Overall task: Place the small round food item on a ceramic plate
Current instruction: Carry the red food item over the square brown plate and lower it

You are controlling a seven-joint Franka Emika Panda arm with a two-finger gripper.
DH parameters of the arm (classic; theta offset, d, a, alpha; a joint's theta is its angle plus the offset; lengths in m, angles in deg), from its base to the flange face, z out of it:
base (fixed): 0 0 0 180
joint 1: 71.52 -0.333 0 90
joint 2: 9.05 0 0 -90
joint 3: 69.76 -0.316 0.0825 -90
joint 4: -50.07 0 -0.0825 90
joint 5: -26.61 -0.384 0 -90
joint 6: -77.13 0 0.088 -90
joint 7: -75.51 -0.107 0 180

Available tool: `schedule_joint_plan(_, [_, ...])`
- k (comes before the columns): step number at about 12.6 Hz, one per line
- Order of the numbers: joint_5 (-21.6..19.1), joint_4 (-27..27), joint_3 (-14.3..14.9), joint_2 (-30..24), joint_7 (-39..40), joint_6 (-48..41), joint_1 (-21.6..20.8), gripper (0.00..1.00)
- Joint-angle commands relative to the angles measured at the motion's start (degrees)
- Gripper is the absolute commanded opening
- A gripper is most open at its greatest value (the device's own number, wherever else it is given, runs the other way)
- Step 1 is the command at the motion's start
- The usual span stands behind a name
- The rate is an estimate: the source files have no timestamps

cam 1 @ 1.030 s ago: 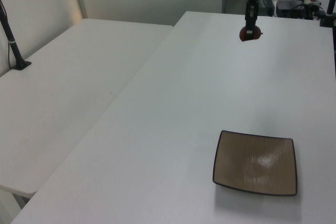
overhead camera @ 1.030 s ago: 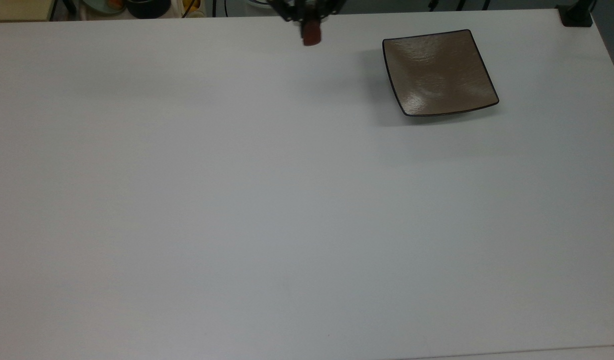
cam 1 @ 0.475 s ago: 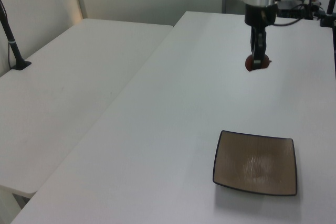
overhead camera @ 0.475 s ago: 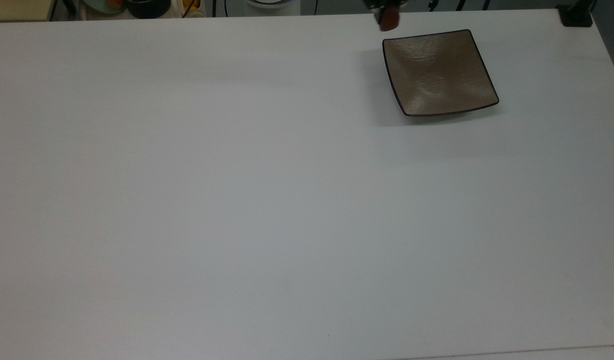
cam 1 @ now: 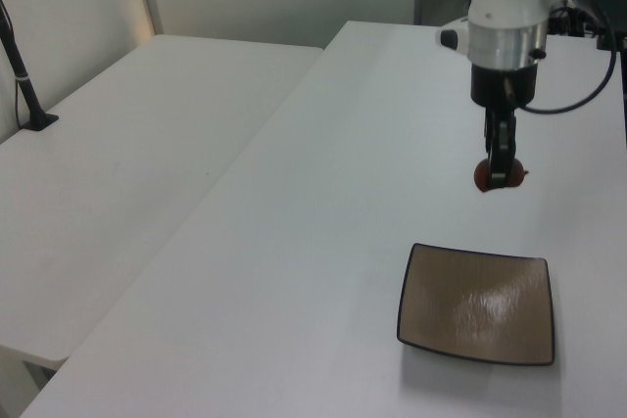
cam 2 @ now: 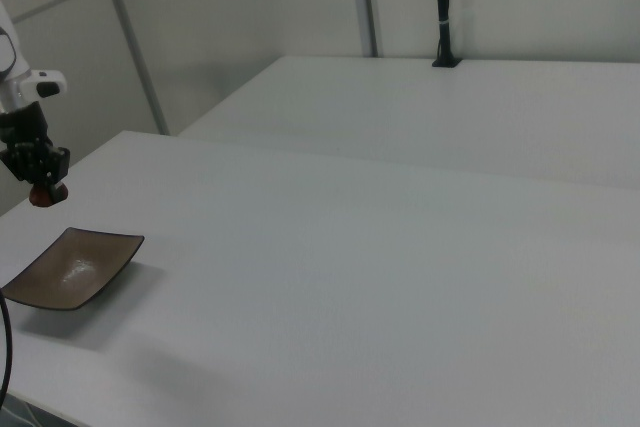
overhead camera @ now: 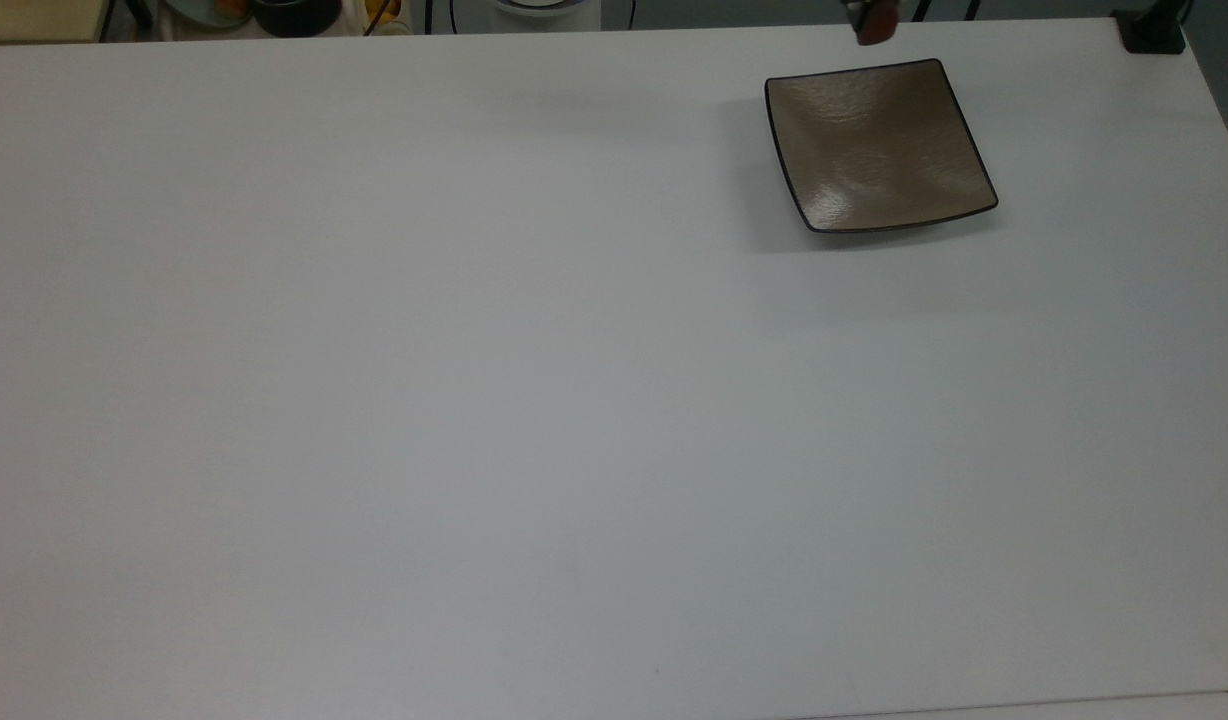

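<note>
Transport is looking nearly finished. In the top view, the small round food item (overhead camera: 876, 30) is hanging at the frame's upper right, just above the empty ceramic plate (overhead camera: 879, 145). In the left view, the gripper (cam 1: 501, 171) is holding it, jaws clamped, above the counter (cam 1: 323, 222), short of the plate. In the right view, it is hovering at far left, over the plate's far edge; lowering and release are remaining.

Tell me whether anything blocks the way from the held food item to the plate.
Nothing visible does. The gripper holds the reddish-brown food item in the air, and the square ceramic plate lies bare on the white table.
</note>
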Motion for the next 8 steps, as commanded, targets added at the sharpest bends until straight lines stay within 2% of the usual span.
schedule_joint_plan(1, [-0.34,-3.86,0.14,2.53,-5.32,8.61,-2.14,0.24])
schedule_joint_plan(4, [0.36,-4.22,0.14,6.23,-7.09,11.89,-2.84,0.24])
schedule_joint_plan(5, [0.62,-5.79,0.14,6.67,-7.26,14.33,-3.63,0.24])
schedule_joint_plan(8, [5.01,-8.79,0.14,8.69,-12.61,18.74,-5.30,0.24])
